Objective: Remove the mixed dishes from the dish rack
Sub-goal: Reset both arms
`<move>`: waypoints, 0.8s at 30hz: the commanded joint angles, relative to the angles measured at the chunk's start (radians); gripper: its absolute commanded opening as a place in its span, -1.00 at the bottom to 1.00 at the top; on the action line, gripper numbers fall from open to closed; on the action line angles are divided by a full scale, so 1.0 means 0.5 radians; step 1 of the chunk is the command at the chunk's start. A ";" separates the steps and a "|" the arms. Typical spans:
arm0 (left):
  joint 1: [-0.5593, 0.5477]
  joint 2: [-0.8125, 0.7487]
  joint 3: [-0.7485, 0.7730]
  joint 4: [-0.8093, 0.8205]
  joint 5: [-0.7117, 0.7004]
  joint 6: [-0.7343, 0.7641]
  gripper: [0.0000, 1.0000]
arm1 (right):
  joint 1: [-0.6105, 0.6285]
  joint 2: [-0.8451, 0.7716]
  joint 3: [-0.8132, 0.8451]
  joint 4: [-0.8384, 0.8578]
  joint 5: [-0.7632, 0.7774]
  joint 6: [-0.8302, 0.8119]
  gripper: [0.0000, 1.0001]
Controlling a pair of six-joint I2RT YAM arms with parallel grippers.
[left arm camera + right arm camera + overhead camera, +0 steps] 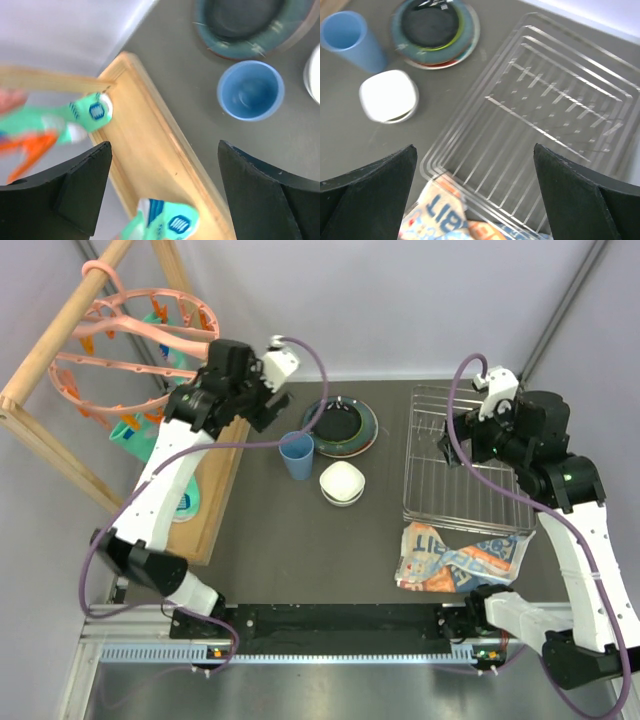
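Note:
The wire dish rack (465,455) stands at the right with no dishes in it; it also shows in the right wrist view (555,95). The dishes sit on the table to its left: a stack with the dark teal plate (345,428) on top, a lime-green piece (462,27) and a pink rim (435,64) beneath it, the light blue cup (296,455) upright, and the white bowl (342,482). My left gripper (265,412) is open and empty, hovering over the wooden tray (150,150) left of the cup (250,90). My right gripper (462,440) is open and empty above the rack's left side.
A printed orange-blue-white packet (460,555) lies against the rack's near edge. A wooden tray (215,490) runs along the table's left side. A wooden frame with a pink ring of clips (140,340) stands at the back left, with green socks (92,112) close to my left gripper.

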 commanded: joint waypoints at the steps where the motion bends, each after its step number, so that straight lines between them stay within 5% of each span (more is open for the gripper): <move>1: 0.145 -0.362 -0.417 0.702 0.062 -0.485 0.82 | -0.016 -0.023 0.022 0.256 0.357 0.001 0.97; 8: 0.172 -0.652 -1.053 1.353 -0.134 -0.826 0.83 | -0.016 -0.030 0.040 0.514 0.698 0.017 0.97; 24: 0.228 -0.692 -1.219 1.657 -0.383 -1.105 0.82 | -0.013 0.044 -0.030 0.719 0.916 0.118 0.97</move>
